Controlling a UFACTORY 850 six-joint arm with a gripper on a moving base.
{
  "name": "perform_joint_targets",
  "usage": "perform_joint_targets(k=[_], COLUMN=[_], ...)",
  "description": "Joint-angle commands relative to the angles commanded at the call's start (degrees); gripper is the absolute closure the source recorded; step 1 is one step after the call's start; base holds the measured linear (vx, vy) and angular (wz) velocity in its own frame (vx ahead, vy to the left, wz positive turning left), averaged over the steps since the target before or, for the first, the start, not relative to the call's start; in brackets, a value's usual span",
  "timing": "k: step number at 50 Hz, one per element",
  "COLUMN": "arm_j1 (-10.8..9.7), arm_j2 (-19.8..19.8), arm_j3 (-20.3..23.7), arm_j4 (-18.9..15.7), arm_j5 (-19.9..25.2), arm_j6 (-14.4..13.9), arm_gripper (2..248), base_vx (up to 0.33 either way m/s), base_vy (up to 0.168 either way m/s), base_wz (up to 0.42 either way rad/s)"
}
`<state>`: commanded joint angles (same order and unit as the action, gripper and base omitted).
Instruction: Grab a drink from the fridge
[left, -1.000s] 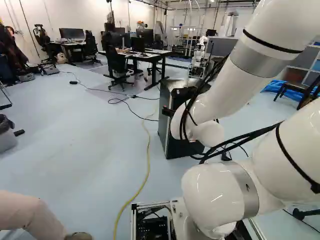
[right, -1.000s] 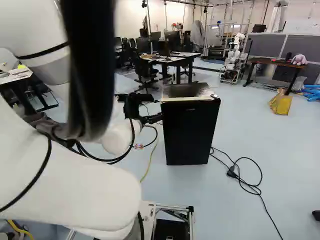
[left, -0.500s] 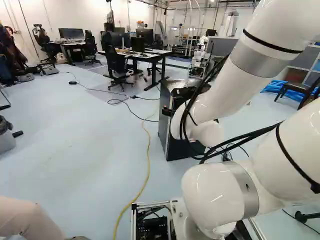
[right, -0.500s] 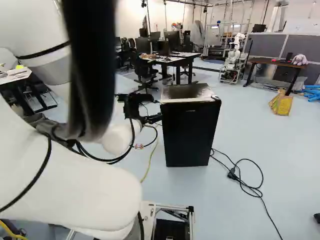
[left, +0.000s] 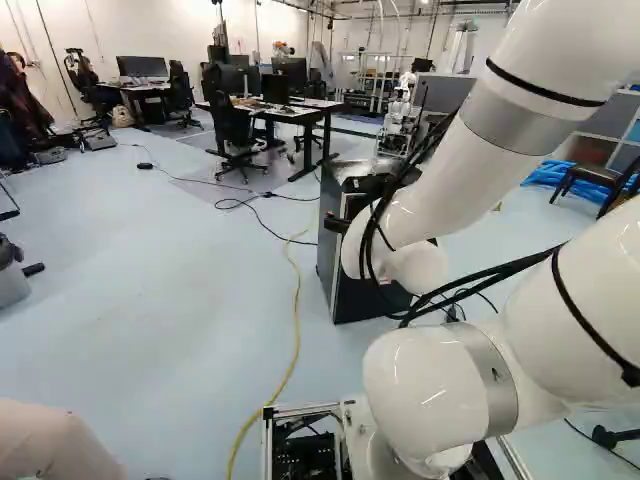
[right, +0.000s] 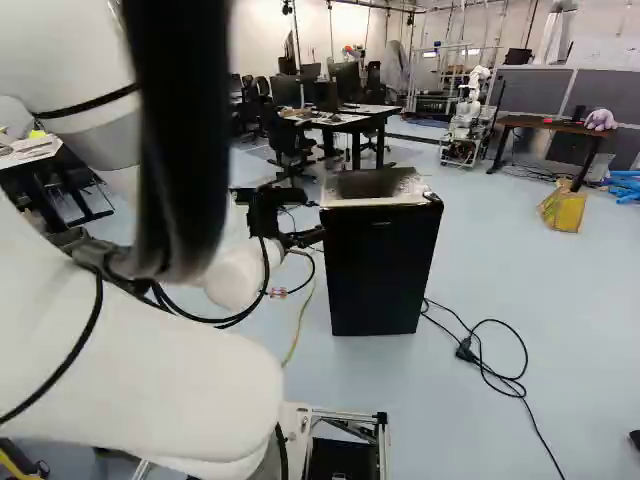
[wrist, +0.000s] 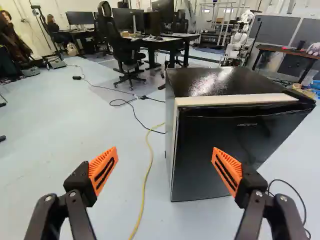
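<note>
A pale-trimmed, boxy black fridge (wrist: 225, 80) is standing ahead, its flat black door (wrist: 215, 126) seemingly closed, presumably hiding the unseen drink. I'm holding my orange-padded, black two-fingered gripper (wrist: 164, 150) wide and empty, probably leaving room for catching the door's edge.

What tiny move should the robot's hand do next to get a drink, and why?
I'd ease the hand forward, toward the edge of the fridge, keeping it open. It looks empty, the fridge stands ahead of it, and no drink is in sight, so getting to the fridge probably comes first.
</note>
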<state>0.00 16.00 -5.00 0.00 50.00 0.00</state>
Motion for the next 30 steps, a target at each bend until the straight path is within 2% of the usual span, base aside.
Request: perform_joint_targets(k=[30], arm_j1=[0.18], arm_j2=[-0.27], arm_j3=[-0.23], arm_j4=[0.43], arm_j5=[0.02], arm_j6=[0.00], arm_gripper=[3], base_vx=[0.000], base_vy=[0.000], base_wz=[0.000])
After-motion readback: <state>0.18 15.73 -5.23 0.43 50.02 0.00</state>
